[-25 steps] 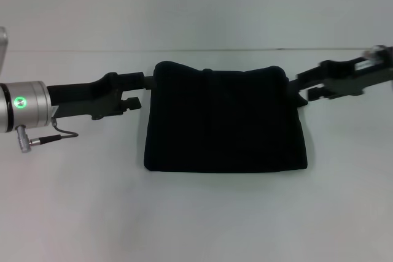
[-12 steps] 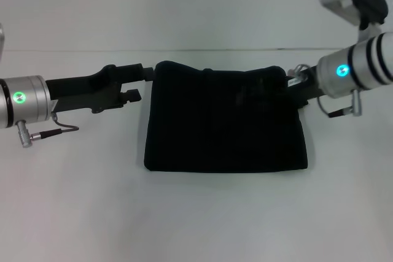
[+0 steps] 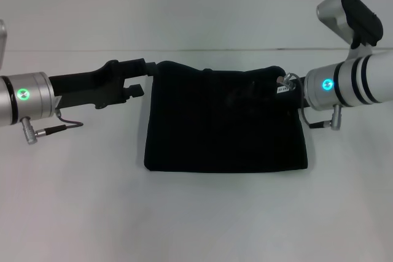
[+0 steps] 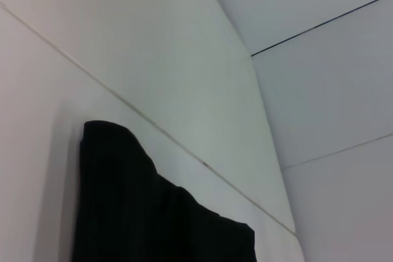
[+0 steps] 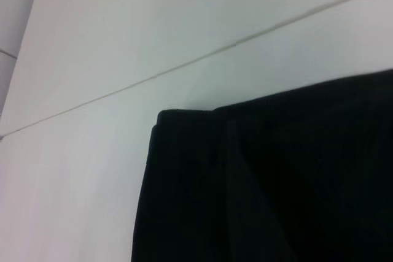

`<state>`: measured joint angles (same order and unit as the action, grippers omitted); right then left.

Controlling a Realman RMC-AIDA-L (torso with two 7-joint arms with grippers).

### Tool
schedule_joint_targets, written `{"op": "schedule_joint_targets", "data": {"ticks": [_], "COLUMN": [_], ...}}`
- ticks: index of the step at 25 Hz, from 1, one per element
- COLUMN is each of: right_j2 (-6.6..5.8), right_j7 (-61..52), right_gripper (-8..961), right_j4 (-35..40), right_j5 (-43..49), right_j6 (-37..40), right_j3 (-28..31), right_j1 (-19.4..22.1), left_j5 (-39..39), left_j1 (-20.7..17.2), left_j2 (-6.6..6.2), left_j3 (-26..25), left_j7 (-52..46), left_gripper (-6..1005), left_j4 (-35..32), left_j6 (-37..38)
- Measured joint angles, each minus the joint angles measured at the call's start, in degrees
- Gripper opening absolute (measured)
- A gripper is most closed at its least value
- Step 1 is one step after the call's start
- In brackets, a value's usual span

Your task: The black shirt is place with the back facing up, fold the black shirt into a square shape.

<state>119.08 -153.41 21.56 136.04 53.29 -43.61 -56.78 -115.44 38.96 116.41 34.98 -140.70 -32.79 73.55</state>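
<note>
Two tools flank the black shirt (image 3: 225, 119) | shirt lies folded to a compact rectangle mid-surface (image 3: 196, 213) | left tool (image 3: 145, 69) at far-left corner, right tool (image 3: 288, 90) at far-right corner; left fingers open, right finger state cannot be told | fabric soft, light, limp: best pinched at corners or edges.

Plain black shirt (image 3: 224, 121) on white table (image 3: 196, 213); silver arms with green lights.

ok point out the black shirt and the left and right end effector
black shirt (image 3: 225, 121): head view, middle of the folded cloth
left end effector (image 3: 146, 69): head view, tip at the shirt's far left corner
right end effector (image 3: 290, 95): head view, at the shirt's far right corner
</note>
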Motion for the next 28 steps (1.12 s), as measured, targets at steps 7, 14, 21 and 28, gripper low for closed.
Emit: {"op": "schedule_joint_targets", "data": {"ticks": [7, 14, 21, 28], "right_j2": [0.28, 0.46, 0.46, 0.21], "right_j7": [-0.1, 0.1, 1.9, 3.0], "right_gripper": [581, 579, 438, 107], "right_j4": [-1.0, -1.0, -0.8, -0.3], "right_j5": [-0.5, -0.5, -0.5, -0.5], "right_j6": [0.1, -0.1, -0.6, -0.4], "right_j3": [0.1, 0.1, 0.0, 0.0], "right_j1": [0.0, -0.1, -0.2, 0.0], "left_j5": [1.1, 1.6, 1.8, 2.3], "left_j1": [0.1, 0.1, 0.1, 0.1], "left_j2": [0.05, 0.22, 0.24, 0.22], "left_j3": [0.0, 0.0, -0.1, -0.1], "left_j7": [0.6, 1.2, 1.2, 1.2], "left_gripper": [733, 733, 732, 732], "left_j4": [0.0, 0.3, 0.3, 0.3], "left_j6": [-0.5, -0.8, -0.8, -0.8]}}
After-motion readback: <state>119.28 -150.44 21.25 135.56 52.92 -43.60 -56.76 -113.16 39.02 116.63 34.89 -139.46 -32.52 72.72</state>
